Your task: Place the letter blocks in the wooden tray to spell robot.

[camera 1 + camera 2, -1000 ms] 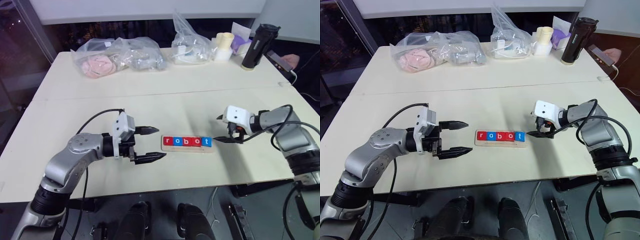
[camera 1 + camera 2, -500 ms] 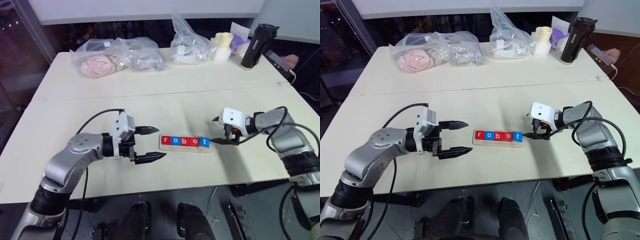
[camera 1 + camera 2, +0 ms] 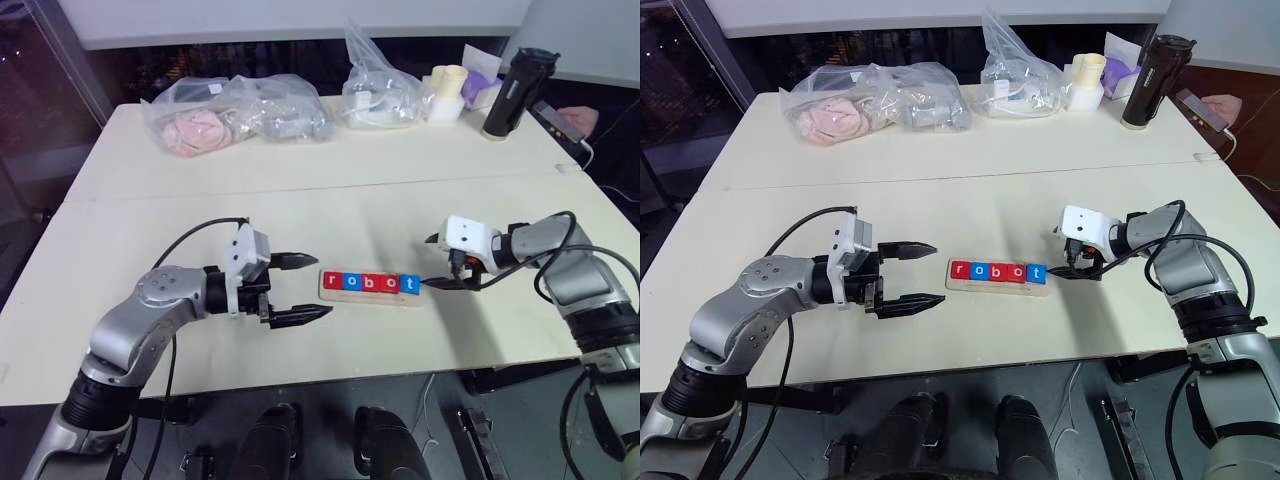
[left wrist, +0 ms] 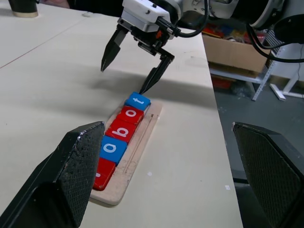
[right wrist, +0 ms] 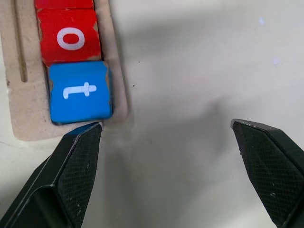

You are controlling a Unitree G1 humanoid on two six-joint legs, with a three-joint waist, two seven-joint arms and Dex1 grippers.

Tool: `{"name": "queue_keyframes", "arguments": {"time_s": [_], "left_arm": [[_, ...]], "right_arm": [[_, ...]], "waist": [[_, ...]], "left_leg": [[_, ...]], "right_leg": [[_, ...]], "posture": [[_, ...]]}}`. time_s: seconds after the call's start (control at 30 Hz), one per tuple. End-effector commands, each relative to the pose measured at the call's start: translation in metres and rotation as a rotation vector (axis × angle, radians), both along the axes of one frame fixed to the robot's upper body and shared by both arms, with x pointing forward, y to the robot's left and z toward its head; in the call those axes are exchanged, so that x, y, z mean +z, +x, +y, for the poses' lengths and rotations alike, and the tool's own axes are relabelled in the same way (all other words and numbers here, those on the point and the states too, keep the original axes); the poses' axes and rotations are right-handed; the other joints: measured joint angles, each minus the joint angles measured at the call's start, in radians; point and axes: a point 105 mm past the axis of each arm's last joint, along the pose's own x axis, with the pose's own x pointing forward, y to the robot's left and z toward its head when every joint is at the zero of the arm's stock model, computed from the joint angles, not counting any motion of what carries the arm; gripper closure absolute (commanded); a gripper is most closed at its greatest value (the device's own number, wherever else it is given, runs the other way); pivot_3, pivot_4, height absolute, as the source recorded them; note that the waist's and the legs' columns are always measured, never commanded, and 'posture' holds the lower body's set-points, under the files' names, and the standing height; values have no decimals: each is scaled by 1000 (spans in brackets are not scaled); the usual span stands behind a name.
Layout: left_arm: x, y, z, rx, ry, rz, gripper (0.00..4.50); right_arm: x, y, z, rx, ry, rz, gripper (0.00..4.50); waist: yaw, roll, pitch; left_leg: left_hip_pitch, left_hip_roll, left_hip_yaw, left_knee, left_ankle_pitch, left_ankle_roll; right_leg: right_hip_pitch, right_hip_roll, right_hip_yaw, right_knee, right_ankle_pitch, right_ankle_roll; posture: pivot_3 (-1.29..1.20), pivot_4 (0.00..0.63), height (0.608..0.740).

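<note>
Currently, right gripper (image 3: pixel 432 262): fingers spread wide, empty, one black fingertip (image 4: pixel 144 87) resting at or just beside the outer edge of the blue t block (image 5: pixel 80 91); contact cannot be confirmed.

Left gripper (image 3: pixel 302 289): fingers spread, empty, hovering level just beside the tray's r end, apart from it.

Letter blocks (image 3: pixel 371 284): five flat square tiles seated in a row, reading r, o, b, o, t; red, blue, red, red, blue. Edges touch one another. The t tile appears to sit slightly askew at the tray's end. Judged light, rigid and hard, with painted faces showing chipped corners; likely a little slick under the fingers. Best taken across two opposite side edges, from above, though neighbours block those edges on all but the end tiles; a nudge on the free outer edge suits them better.

Wooden tray (image 4: pixel 135 157): pale, long, shallow holder with rounded corners and a groove beside the tiles, lying flat on the table (image 3: pixel 330 205) between the two grippers. Judged light and stiff, liable to slide if pushed endwise.

Word looks complete; only squaring of the end tile seems left.
</note>
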Motion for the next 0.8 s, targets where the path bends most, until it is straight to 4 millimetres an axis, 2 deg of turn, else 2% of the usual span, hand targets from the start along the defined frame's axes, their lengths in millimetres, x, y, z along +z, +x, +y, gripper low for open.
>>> {"name": "queue_keyframes", "arguments": {"time_s": [0.03, 0.6, 0.8], "left_arm": [[10, -2, -2, -14, -18, -40, 0], [10, -1, -2, -2, -22, -40, 0], [9, -1, 1, 5, -16, -39, 0]], "right_arm": [[18, 3, 2, 19, -5, -60, 37], [19, 1, 13, 54, 4, -54, 37], [15, -1, -2, 37, -68, -55, 37]], "waist": [[0, 0, 0], [0, 0, 0], [0, 0, 0]], "left_leg": [[0, 0, 0, 0, 0, 0], [0, 0, 0, 0, 0, 0], [0, 0, 0, 0, 0, 0]], "right_leg": [[0, 0, 0, 0, 0, 0], [0, 0, 0, 0, 0, 0], [0, 0, 0, 0, 0, 0]], "posture": [[0, 150, 738], [0, 150, 738], [0, 150, 738]]}}
